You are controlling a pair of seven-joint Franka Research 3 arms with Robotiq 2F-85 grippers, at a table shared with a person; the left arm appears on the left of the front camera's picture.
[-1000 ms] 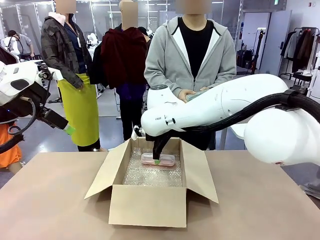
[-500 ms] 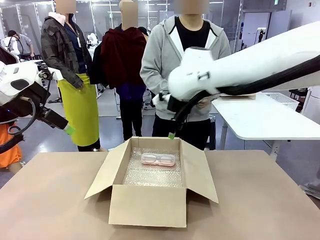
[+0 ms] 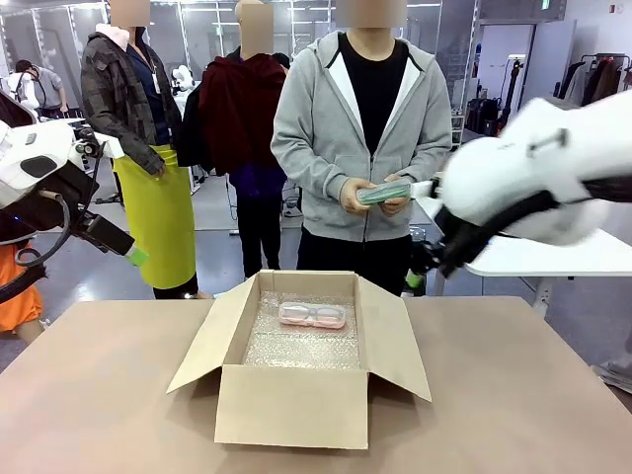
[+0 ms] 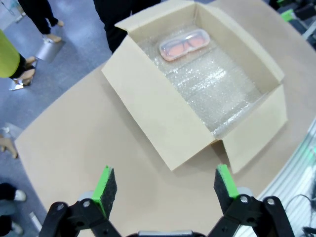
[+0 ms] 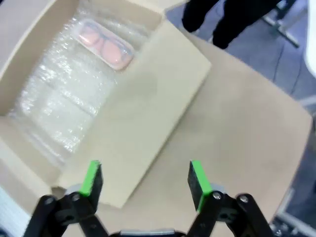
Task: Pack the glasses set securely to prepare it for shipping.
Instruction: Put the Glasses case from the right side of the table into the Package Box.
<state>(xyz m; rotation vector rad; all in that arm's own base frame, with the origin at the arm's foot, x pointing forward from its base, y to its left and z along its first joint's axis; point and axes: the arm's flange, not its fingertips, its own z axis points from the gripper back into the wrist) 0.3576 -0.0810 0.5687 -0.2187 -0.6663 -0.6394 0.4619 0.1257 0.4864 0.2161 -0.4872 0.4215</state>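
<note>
The pale pink glasses case [image 3: 312, 315] lies on bubble wrap at the far end of the open cardboard box [image 3: 292, 405]; it also shows as the pink case [image 4: 183, 44] and the pink case [image 5: 103, 43] from above. A person across the table holds the mint green case [image 3: 383, 192] in both hands at waist height. My right gripper [image 3: 420, 269] hangs blurred to the right of the box, above the table's far edge; in its wrist view it [image 5: 145, 178] is open and empty over the box's right flap. My left gripper [image 4: 164, 183] is open and empty, high at the left [image 3: 130, 253].
The box flaps [image 3: 396, 348] stand out to both sides. Bubble wrap [image 4: 217, 89] lines the box floor. The tan table [image 3: 99, 395] has free room left and right of the box. Two dressed mannequins stand behind at the left. A white table [image 3: 513, 252] stands at the back right.
My right arm has risen out of the box and swung away to the right, leaving the pink case lying inside. The person's hands with the green case are now uncovered. The left arm is still.
</note>
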